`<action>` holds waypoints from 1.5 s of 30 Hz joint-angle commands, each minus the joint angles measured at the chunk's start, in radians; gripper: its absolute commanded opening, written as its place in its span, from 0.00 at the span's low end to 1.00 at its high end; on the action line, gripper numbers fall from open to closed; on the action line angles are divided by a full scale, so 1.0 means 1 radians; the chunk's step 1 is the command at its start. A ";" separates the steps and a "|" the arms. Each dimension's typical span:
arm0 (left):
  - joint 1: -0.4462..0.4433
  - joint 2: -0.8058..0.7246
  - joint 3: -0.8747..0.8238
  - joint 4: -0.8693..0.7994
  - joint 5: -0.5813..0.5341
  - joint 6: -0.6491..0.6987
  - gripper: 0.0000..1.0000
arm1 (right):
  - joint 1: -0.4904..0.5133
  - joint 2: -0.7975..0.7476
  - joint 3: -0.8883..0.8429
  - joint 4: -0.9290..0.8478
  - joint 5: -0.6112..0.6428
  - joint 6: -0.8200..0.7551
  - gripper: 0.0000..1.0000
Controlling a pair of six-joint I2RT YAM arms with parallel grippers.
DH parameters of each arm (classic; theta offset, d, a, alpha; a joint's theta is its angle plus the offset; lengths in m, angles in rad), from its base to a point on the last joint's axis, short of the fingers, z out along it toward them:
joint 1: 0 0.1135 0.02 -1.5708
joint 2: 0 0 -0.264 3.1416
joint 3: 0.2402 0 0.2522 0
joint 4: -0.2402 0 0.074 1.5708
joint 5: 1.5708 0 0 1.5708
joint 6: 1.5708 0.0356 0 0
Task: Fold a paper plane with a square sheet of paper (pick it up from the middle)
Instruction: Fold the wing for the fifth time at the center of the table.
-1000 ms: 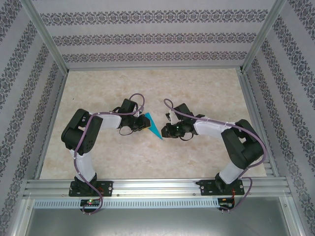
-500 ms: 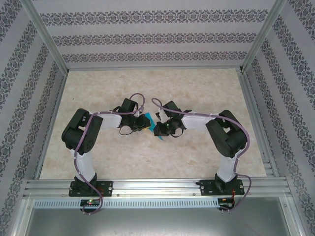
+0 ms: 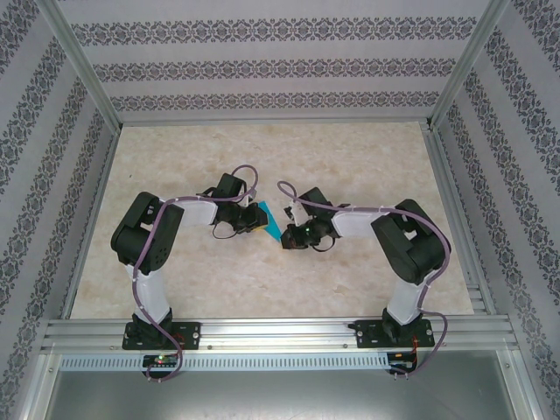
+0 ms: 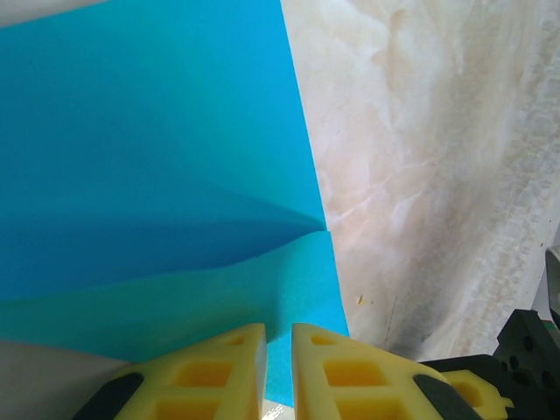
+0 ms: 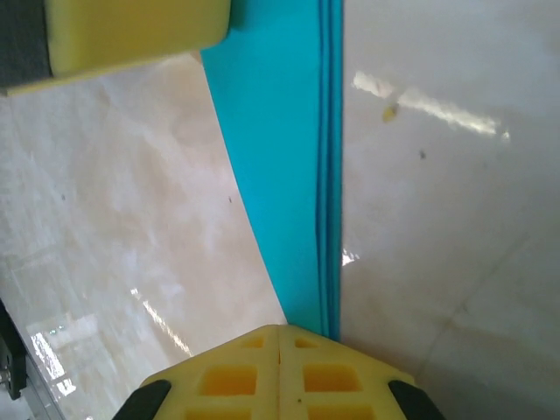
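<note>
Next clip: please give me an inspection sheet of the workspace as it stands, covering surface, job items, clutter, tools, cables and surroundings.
surface: pale marbled tabletop, glossy, with light reflections.
job's things: paper plane, cyan-blue, folded to a narrow point with layered edges along its crease, lying between the two tools near the table's middle.
clutter: nothing seen apart from a tiny yellowish speck on the table.
grippers: left tool slightly open over the paper plane's wide end; right tool shut, with the plane's narrow tip at its fingertips; whether it pinches the paper cannot be told.
cables: purple cables run along both arms, looping at the wrists.
surroundings: patterned walls; aluminium frame along the near edge.
</note>
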 commanded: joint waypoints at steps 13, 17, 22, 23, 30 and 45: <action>0.006 0.064 -0.022 -0.085 -0.131 0.040 0.18 | -0.018 -0.152 -0.055 0.077 0.033 0.124 0.07; 0.005 0.068 -0.019 -0.085 -0.122 0.045 0.18 | 0.006 -0.072 0.030 0.099 0.030 0.135 0.08; 0.005 0.064 -0.007 -0.089 -0.116 0.049 0.18 | 0.031 0.039 0.122 0.075 0.022 0.126 0.07; 0.006 0.064 -0.003 -0.090 -0.115 0.052 0.18 | 0.033 0.051 0.130 0.073 0.018 0.120 0.07; 0.007 0.064 0.046 -0.127 -0.100 0.097 0.18 | 0.023 0.113 0.126 0.014 0.075 0.104 0.07; 0.007 -0.068 0.016 0.024 -0.028 0.282 0.24 | -0.007 0.134 0.046 0.038 0.082 0.129 0.06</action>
